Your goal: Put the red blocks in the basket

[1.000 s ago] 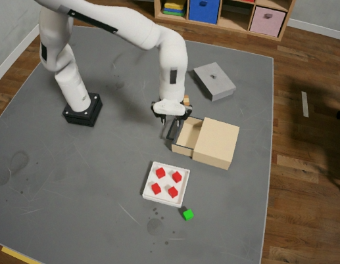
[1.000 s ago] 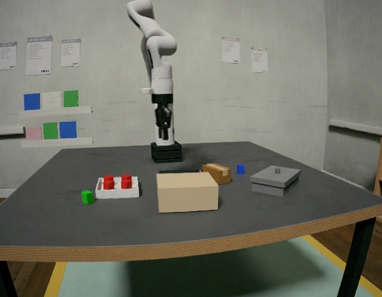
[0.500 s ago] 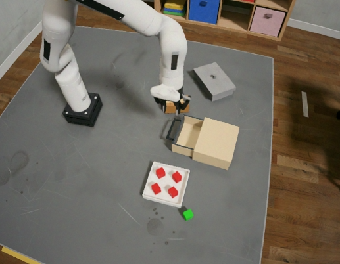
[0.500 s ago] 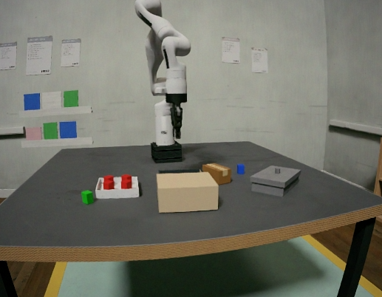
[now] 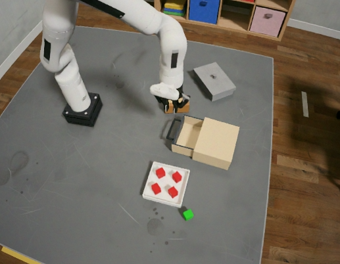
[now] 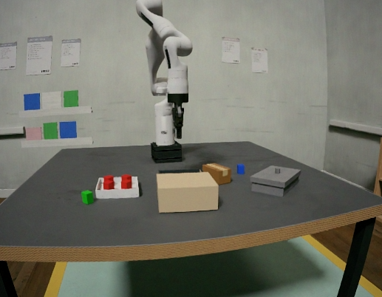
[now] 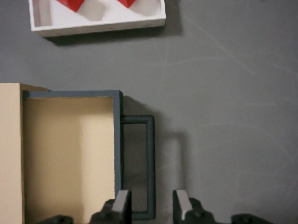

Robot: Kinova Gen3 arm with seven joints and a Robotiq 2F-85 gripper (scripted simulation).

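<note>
From the top, a small dark mark (image 5: 84, 98) (image 6: 163, 132) on the arm (image 5: 172, 46) (image 6: 177, 79) is too small to read. The white basket (image 5: 145, 190) (image 6: 118, 193) (image 7: 100, 27) holds four red blocks (image 5: 160, 173) (image 6: 126, 182) (image 7: 73, 4), all within its walls, and a green block (image 5: 188, 215) (image 6: 87, 197) sits outside, near one corner. The light cabinet (image 5: 217, 141) (image 6: 188, 192) (image 7: 10, 150) has its drawer (image 5: 181, 150) (image 6: 179, 171) (image 7: 118, 145) pulled out, the back part hidden under the cabinet top. The claw (image 5: 171, 106) (image 6: 179, 136) (image 7: 152, 206) covers part of a brown carton (image 5: 183, 106) (image 6: 218, 173). The grey lid (image 5: 214, 73) (image 6: 275, 175) lies over the metal box (image 5: 220, 97) (image 6: 267, 189), hiding what is inside; whether it is all the way down, I cannot tell. In the exterior view, the wall sheets (image 6: 39, 55) carry print too small to read. The cabinet hides most of the drawer, a pale strip of tape crosses the carton, and a blue block (image 6: 241, 169) sits between carton and metal box. In the wrist view, the basket is cut off by the upper edge, with two red blocks partly showing. The drawer's pale floor and dark handle (image 7: 150, 165) show; the claw's fingers stand partway apart, with a gap between them.
</note>
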